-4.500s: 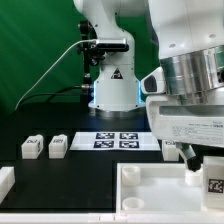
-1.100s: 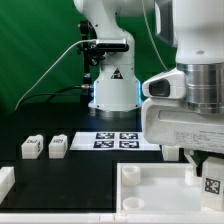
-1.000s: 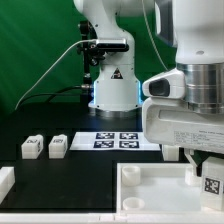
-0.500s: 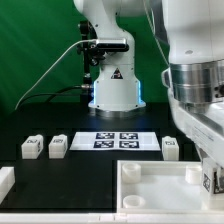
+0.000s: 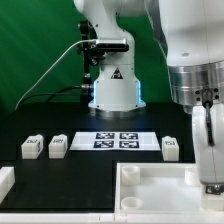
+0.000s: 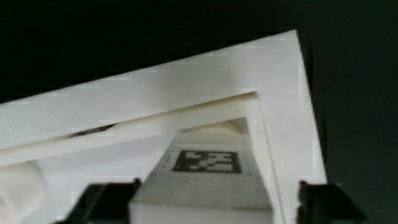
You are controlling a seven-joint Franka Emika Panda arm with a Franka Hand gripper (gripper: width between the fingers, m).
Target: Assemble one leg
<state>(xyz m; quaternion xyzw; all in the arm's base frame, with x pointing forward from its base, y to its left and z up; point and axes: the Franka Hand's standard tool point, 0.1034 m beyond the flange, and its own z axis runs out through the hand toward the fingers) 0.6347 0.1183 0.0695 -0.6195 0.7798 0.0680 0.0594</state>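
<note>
In the wrist view a white leg (image 6: 205,175) with a black-and-white tag stands in a corner of the large white tray-like piece (image 6: 178,90). My gripper (image 6: 217,205) straddles it, with dark fingers (image 6: 107,203) on both sides. One finger lies against the leg and a thin gap shows at the other, so the jaws look open. In the exterior view the gripper (image 5: 212,184) hangs over the tray piece (image 5: 150,186) at the exterior view's right and partly hides that leg. Three more legs lie on the table: two at the left (image 5: 31,148) (image 5: 57,147) and one at the right (image 5: 171,148).
The marker board (image 5: 117,140) lies in the middle in front of the robot base (image 5: 110,85). Another white part (image 5: 5,181) sits at the exterior view's left edge. A green curtain hangs behind.
The wrist has turned about a quarter turn over the tray corner; the hand, broadside a second ago, is now narrow. The tagged leg seen under it earlier is now partly hidden.
</note>
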